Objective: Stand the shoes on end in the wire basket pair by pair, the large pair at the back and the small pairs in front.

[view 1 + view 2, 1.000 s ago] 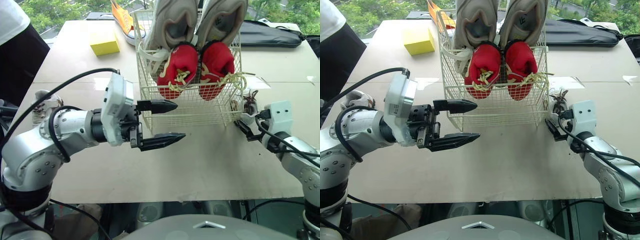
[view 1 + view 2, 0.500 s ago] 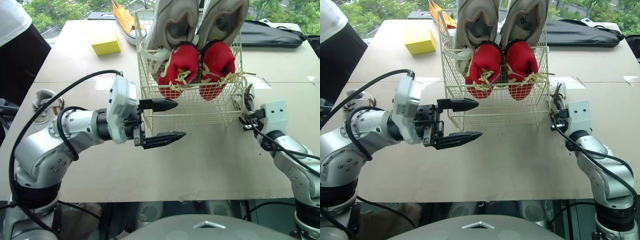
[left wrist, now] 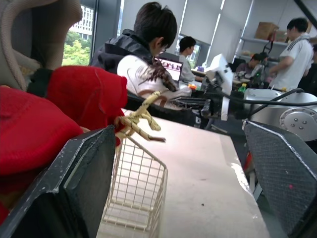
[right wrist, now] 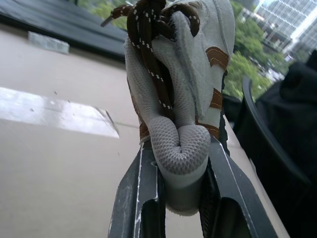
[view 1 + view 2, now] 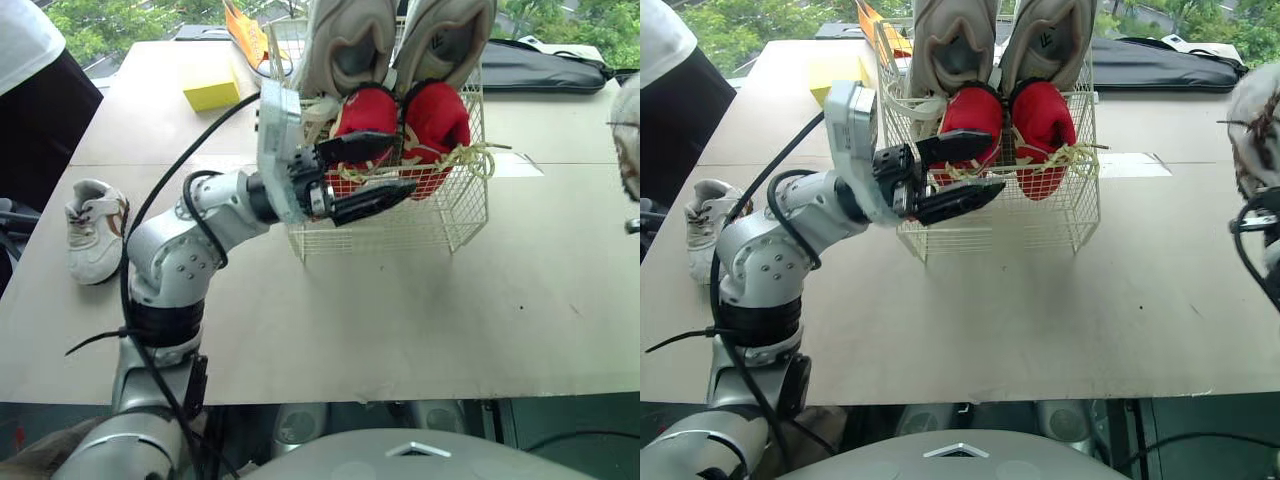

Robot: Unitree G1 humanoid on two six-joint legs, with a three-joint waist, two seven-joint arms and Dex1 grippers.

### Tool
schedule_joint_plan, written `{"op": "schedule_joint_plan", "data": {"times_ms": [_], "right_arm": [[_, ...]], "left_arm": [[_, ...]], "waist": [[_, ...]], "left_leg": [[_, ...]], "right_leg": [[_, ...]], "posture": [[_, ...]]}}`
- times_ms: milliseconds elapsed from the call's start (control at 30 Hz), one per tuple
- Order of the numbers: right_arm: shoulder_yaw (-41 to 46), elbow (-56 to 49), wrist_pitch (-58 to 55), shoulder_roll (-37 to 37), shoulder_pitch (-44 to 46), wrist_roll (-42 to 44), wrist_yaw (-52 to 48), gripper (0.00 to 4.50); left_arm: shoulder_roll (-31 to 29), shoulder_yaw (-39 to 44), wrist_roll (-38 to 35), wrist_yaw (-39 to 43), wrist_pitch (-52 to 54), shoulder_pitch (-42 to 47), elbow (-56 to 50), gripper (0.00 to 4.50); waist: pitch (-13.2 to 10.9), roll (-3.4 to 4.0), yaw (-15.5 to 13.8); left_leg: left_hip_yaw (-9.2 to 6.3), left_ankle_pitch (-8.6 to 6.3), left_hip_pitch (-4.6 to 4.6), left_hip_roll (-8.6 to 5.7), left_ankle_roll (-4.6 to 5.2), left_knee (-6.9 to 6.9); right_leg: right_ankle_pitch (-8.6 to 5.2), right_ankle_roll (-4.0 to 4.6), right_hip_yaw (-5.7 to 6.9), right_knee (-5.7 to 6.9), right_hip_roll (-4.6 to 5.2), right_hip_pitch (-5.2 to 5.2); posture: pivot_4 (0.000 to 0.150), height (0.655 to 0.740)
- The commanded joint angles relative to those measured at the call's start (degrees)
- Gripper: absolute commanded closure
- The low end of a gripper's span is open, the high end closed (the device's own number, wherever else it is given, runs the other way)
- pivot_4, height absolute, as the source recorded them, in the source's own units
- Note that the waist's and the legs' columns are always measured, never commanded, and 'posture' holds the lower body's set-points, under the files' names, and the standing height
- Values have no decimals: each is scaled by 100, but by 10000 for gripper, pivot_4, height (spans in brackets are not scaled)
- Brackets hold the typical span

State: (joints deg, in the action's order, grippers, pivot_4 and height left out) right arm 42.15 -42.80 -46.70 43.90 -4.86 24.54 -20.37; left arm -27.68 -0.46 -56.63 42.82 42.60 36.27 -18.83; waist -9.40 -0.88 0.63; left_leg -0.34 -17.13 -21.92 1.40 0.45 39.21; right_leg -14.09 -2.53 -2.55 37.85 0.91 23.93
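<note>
Right wrist view, R hand (image 4: 179,151) pinching grey shoe (image 4: 193,84), L hand (image 5: 400,163) spread by wire basket (image 5: 466,200).

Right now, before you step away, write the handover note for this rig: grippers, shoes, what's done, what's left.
Left gripper: open, empty, at the front of the wire basket, by the red pair.
Right gripper: shut on a small grey shoe with brown laces, raised at the table's right.
Done: large grey pair stands at the back of the basket, red pair in front.
Left: stand the held shoe in front, then fetch the small white shoe lying on the table's left, probably its mate. An orange shoe lies behind the basket.
</note>
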Motion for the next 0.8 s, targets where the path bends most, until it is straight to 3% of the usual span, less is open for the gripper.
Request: {"op": "schedule_joint_plan", "data": {"times_ms": [33,200,300,400,533,667,800], "right_arm": [[1526,-17,750,1055,-213,975,-2491,44243],[2288,529,491,2241,-494,1917,-4771,44503],[2028,741,398,2868,-261,2467,-5536,44523],[1178,952,801,3286,227,2732,-5824,44636],[-625,1305,1806,3593,1367,2800,-6017,44685],[-2162,1598,2286,3502,2807,2668,-6343,44697],[-3595,1963,2614,2835,4594,2127,-6863,44708]], "left_arm": [[-147,297,-556,47,679,638,472,0],[-644,526,-1004,534,1476,1292,1127,0],[-920,586,-1176,792,1876,1665,1425,0],[-1141,468,-1213,1125,2345,2006,1678,0],[-1560,-150,-928,1766,2862,2247,1440,0],[-1661,-577,-649,2144,3053,2469,1370,0],[-1532,-892,-643,2310,3471,2769,1331,0]], "waist": [[-7,6,-1],[-22,-13,24],[-27,-14,20],[-34,-22,21],[-36,-23,19],[-58,-25,7],[-77,-25,22]], "left_leg": [[-3,0,0,-6,1,0],[-30,0,19,-3,2,2],[-24,0,23,-5,3,11],[-24,0,24,-5,3,13],[-23,0,19,-6,2,10],[-26,0,2,-7,1,12],[-31,2,-6,-6,-3,11]], "right_leg": [[0,-1,1,-2,3,-1],[-1,-2,11,-6,-2,-32],[-1,-2,6,1,0,-32],[-1,-2,8,3,1,-31],[-4,-6,11,-1,10,-27],[-6,-9,14,-1,16,-10],[-6,-9,13,-1,16,4]], "posture": [[1500,7400],[1500,7400],[1500,7400],[1500,7400],[1500,7400],[1500,7400],[1500,7400]]}}
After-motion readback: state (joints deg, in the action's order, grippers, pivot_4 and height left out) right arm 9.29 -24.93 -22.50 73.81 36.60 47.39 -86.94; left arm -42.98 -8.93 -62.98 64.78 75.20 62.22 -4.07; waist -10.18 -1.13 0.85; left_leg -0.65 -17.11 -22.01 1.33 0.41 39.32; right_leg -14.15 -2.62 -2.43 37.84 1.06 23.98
